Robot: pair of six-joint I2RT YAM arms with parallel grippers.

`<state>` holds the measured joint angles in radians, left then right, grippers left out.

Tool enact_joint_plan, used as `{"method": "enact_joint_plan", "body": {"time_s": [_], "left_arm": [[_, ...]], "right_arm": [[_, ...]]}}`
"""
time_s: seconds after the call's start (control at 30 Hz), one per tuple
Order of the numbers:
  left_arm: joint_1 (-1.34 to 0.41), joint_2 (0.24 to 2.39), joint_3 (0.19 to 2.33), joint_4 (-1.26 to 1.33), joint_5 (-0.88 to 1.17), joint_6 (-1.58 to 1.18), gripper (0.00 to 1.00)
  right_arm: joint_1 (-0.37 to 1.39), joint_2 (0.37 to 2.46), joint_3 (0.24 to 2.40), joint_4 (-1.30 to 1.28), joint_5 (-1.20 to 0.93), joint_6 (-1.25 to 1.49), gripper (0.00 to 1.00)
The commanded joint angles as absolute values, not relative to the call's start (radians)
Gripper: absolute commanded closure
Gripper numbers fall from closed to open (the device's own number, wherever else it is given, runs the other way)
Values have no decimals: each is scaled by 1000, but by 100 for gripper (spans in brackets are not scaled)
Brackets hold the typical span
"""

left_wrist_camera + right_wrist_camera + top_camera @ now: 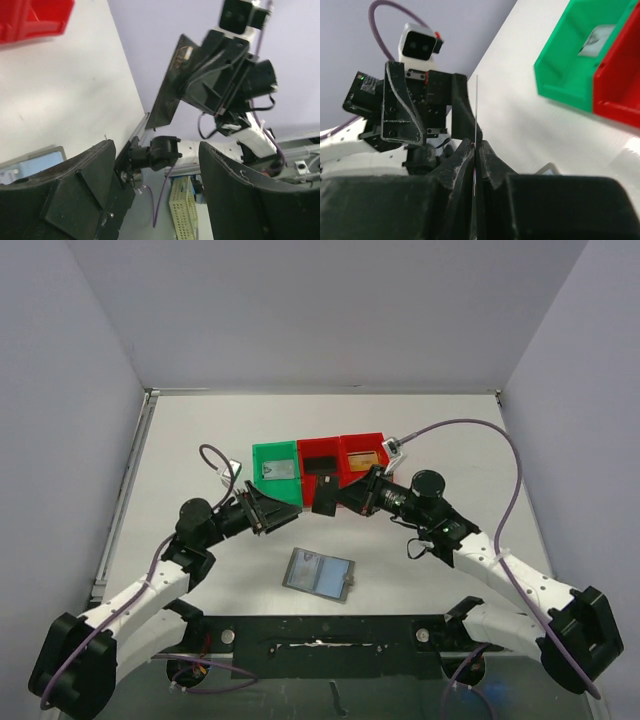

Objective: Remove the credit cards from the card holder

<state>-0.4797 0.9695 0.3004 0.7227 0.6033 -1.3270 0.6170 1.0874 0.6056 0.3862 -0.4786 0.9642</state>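
From above, the card holder lies open on the worktop. Beyond it, the right hand grips the black card and the left hand stands released, fingers wide. Left wrist view: the card's lower edges hang free above the worktop. Right wrist view: the card sits edge-on between clenched fingers.

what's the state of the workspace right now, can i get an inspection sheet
surface: white table, no spills seen
job's things: card holder lying open and flat near the arm bases; black card held off the table; silvery card lying in the green bin
clutter: red bin with a dark item inside; second red bin with an orange-brown item inside, neither identifiable
grippers: left gripper fingers open, empty; right gripper fingers shut on the black card
cables: purple cables arc from both arms above the table
surroundings: plain pale walls on three sides, a yellow-green basket beyond the table
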Motion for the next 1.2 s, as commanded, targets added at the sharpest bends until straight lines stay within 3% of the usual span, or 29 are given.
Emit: {"method": "enact_joint_plan", "body": {"time_s": [0.0,0.2,0.4,0.53,0.7,1.17], "left_arm": [[-426,863,428,341,538,-1098,33],[-385,811,665,-266,257,-745,31],[-382,845,866,-510,-57,-543,28],[-348,896,902,-571,-186,-490,26],[-254,879,862,-515,-201,-513,26],[-253,719,721,-417,-303,-425,25]], "right_arm": [[606,986,718,151,-274,649,100],[634,894,693,175,-54,237,100],[675,980,778,39,21,-176,100],[677,1082,837,36,78,-264,100],[673,1221,916,39,25,-344,100],[669,1665,1215,-14,-51,-530,100]]}}
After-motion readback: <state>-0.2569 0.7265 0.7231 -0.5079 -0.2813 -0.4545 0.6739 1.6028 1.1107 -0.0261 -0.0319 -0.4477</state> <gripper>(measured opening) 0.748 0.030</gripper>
